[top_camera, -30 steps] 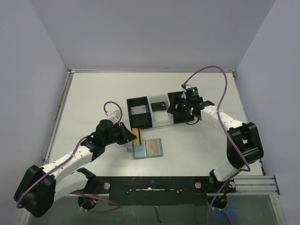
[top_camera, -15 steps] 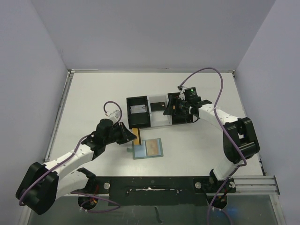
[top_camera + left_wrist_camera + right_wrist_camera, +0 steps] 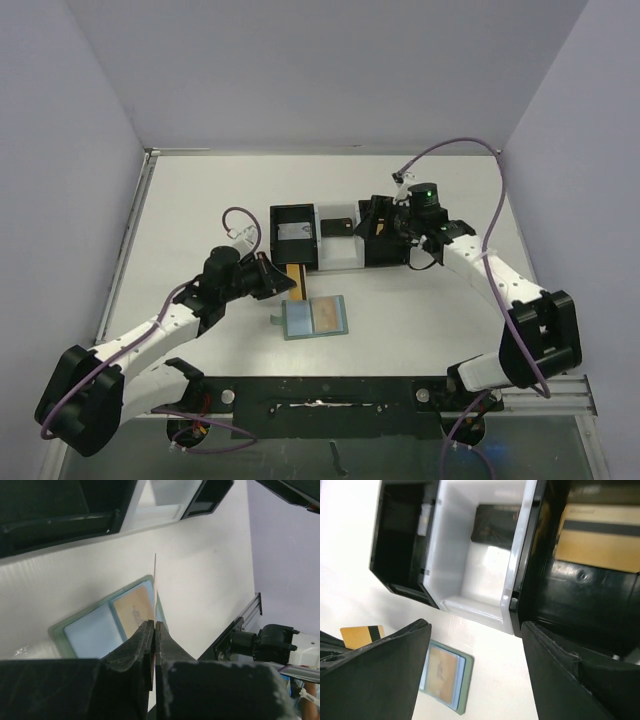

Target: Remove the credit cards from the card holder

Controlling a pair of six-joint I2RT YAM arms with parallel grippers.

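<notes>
The card holder (image 3: 315, 318) lies open on the table, sage-green rimmed with a pale blue inside, and a tan card (image 3: 327, 314) rests in its right half. My left gripper (image 3: 280, 277) is shut on a gold-orange credit card (image 3: 292, 277), held above and behind the holder's left edge. In the left wrist view that card (image 3: 155, 587) shows edge-on between the shut fingers (image 3: 144, 636), with the holder (image 3: 95, 630) below. My right gripper (image 3: 377, 222) hovers open over the right black box (image 3: 392, 255); its wide jaws (image 3: 475, 627) hold nothing.
Three open boxes stand in a row behind the holder: a left black box (image 3: 278, 240) with a pale grey card (image 3: 296, 233), a white box (image 3: 517, 565) with a dark card (image 3: 495, 525), and the right black box holding a gold card (image 3: 600, 540).
My left gripper has carried the gold-orange card a little away from the card holder toward the boxes. The right arm swung its elbow out to the right, its gripper staying over the boxes.
</notes>
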